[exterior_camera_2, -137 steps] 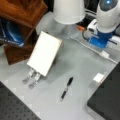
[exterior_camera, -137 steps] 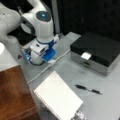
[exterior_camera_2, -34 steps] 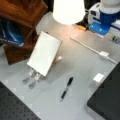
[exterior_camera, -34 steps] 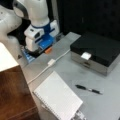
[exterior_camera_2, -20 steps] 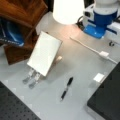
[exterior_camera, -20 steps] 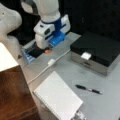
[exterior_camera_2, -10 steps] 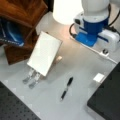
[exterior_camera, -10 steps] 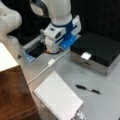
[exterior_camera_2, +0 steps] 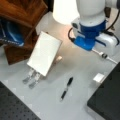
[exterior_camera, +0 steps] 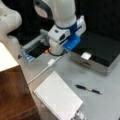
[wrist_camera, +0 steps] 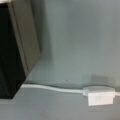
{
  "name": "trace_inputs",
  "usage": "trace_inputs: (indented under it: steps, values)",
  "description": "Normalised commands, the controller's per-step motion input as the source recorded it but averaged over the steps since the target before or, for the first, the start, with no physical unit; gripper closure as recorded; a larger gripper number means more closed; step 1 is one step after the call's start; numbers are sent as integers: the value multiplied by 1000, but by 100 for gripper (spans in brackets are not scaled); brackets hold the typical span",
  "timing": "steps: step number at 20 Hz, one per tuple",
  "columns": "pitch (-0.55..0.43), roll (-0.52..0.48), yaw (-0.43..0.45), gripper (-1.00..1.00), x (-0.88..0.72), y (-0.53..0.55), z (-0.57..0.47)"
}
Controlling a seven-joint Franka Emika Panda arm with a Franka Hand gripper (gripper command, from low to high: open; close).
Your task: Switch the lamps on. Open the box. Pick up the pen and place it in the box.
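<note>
White notebook, white cable, wooden cabinet, grey table

White arm bent downward, blue-trimmed wrist, fingers hidden

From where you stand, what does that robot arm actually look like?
The arm is made of fat, rounded white segments with smooth glossy shells. Near its end a bright blue band and a blue block sit under a white housing; in a front view the same blue part shows below the white body, with a dark cable looped at its side. The gripper's fingers cannot be made out.
</note>
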Motion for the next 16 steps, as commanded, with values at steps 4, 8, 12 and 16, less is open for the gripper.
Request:
trace_inputs:
  steps: [4,8,12,16]
  values:
    - [215,386,-29,-100,336,108,83]
    - [136,481,190,-100,289,-108,-42]
    - [109,417,215,-100,265,-214,-148]
    - [102,403,136,-100,264,-114,-132]
